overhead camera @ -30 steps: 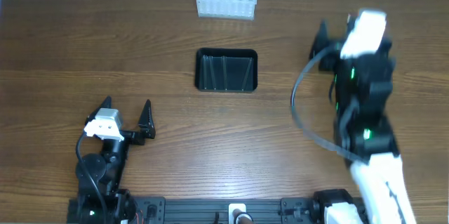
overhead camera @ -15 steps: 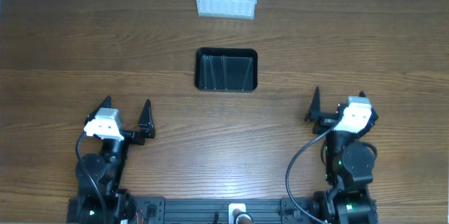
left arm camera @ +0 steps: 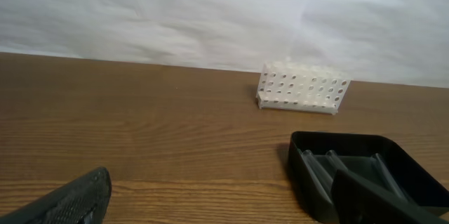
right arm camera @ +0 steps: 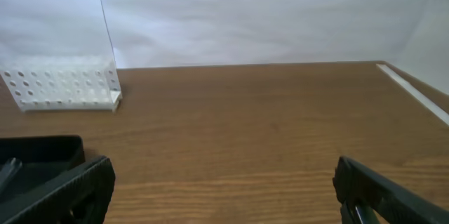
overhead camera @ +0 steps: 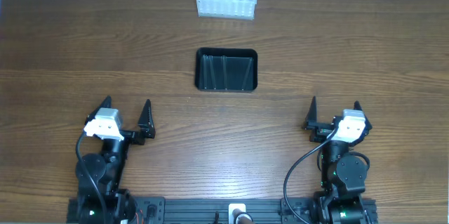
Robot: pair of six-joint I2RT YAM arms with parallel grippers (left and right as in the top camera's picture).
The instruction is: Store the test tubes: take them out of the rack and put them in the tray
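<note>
Clear test tubes (overhead camera: 223,74) lie flat in black tray (overhead camera: 198,71), white rack (overhead camera: 226,2) apart

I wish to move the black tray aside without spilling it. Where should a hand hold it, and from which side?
Probably the rim of the tray, on the long wall farther from the rack, coming from above with one finger inside and one outside. The walls are thin and upright. The clear tubes lying inside leave little room, so stay shallow.
</note>
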